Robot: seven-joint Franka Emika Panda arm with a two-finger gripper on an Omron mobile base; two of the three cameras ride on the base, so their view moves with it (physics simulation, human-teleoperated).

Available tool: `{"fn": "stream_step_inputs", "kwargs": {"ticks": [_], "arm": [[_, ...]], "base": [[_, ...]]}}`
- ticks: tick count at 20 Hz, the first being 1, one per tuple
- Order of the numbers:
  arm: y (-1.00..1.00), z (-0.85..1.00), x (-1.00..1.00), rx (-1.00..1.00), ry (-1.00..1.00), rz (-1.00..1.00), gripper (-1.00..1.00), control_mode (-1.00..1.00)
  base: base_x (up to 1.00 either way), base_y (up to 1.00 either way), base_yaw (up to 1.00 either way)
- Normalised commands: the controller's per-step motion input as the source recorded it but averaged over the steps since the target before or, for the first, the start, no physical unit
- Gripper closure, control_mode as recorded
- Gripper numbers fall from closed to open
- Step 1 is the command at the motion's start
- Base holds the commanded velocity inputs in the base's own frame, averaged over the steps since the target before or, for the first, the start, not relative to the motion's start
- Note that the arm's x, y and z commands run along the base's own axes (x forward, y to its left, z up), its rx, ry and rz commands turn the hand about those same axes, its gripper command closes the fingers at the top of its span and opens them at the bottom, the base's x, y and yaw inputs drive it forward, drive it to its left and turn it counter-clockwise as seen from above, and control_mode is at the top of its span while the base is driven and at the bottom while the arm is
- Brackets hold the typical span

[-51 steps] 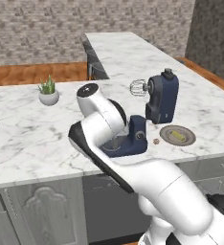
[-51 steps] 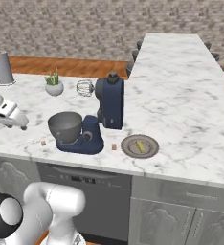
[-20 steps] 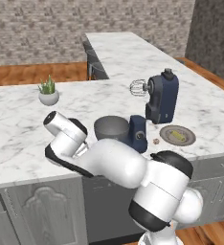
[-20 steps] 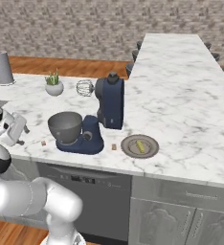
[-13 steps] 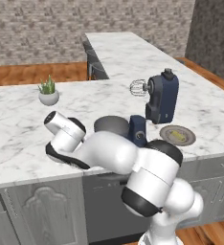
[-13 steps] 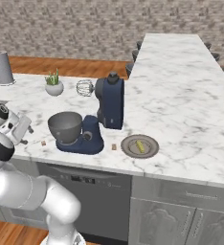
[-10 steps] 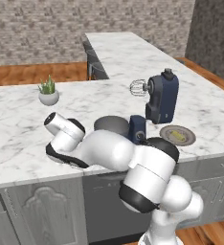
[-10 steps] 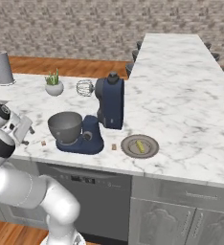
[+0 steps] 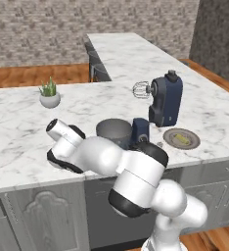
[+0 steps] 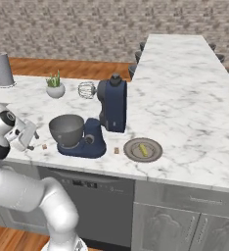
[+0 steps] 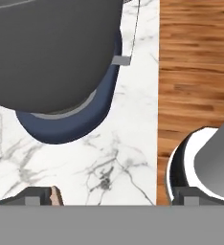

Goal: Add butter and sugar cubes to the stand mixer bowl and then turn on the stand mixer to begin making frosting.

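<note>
Hand view, end effector (image 11: pixel 111 195) spread above marble counter (image 11: pixel 109 158), stand mixer bowl (image 11: pixel 47 48) ahead

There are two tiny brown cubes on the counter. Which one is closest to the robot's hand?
The little cube left of the stand mixer bowl, right beside the open gripper. The other cube lies farther off, between the stand mixer base and the plate.

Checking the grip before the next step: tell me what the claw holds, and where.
Nothing is held. The claw stands open over the marble counter, beside the stand mixer bowl.
</note>
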Motion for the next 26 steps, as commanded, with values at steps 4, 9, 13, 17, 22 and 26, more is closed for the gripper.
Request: {"fn": "stream_step_inputs", "kwargs": {"ticks": [4, 9, 13, 17, 22, 26], "arm": [[0.00, -0.18, 0.23, 0.00, -0.01, 0.00, -1.00, -1.00], [-0.01, -0.18, 0.13, 0.00, -0.01, 0.00, -1.00, -1.00], [-0.04, -0.19, 0.09, 0.00, -0.01, 0.00, -1.00, -1.00], [-0.07, -0.18, 0.12, 0.00, 0.00, 0.00, -1.00, -1.00], [-0.10, -0.21, 0.07, 0.00, 0.00, 0.00, -1.00, -1.00], [-0.02, -0.21, 0.08, 0.00, 0.00, 0.00, -1.00, -1.00]], "base": [[0.00, 0.00, 0.00], [0.00, 0.00, 0.00], [0.00, 0.00, 0.00], [0.00, 0.00, 0.00], [0.00, 0.00, 0.00], [0.00, 0.00, 0.00]]}}
